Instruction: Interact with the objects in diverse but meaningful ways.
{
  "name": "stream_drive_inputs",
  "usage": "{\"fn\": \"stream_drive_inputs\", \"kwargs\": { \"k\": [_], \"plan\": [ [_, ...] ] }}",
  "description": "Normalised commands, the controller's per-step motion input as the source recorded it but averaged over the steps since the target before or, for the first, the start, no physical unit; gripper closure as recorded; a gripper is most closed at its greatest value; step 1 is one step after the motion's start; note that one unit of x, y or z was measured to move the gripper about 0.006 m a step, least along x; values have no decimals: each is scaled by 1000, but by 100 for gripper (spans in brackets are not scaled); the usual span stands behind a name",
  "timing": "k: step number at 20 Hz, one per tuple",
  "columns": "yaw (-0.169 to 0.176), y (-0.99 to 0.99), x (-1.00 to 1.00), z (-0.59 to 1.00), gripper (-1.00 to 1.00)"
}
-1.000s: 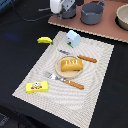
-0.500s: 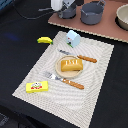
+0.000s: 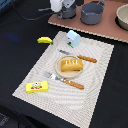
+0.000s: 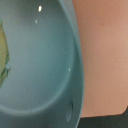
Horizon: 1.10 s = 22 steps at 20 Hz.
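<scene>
Several toy kitchen items are sitting on a pale placemat (image 3: 95,75). Reading from the exterior view's left: a flat yellow box (image 3: 38,86) is lying at the mat's near corner, a yellow banana (image 3: 45,40) is resting just off its left edge, and a bread loaf (image 3: 71,64) is sitting on a plate at its middle, between a fork (image 3: 64,80) and a knife (image 3: 80,56). A pale blue carton (image 3: 73,38) is standing beyond them. Past the mat, the gripper (image 3: 56,6) is hovering over a grey pot (image 3: 93,13); whether its fingers are spread cannot be told. The wrist view is showing a blue-grey bowl (image 4: 45,65) with something yellow-green inside it, next to the pinkish-brown board.

Orange-brown bread loaf (image 3: 71,64) lies on a plate; yellow banana (image 3: 45,40), pale blue carton (image 3: 73,38) and flat yellow box (image 3: 38,87) surround it.
</scene>
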Motion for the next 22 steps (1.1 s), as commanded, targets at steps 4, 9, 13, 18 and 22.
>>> {"fn": "stream_drive_inputs", "kwargs": {
  "k": [4, 9, 13, 18, 22],
  "plan": [
    [0, 0, -61, -146, -100],
    [0, 0, -54, -187, -100],
    [0, 2, -14, -110, -100],
    [0, 11, -16, -127, -100],
    [0, 19, -18, -120, -100]
  ]
}}
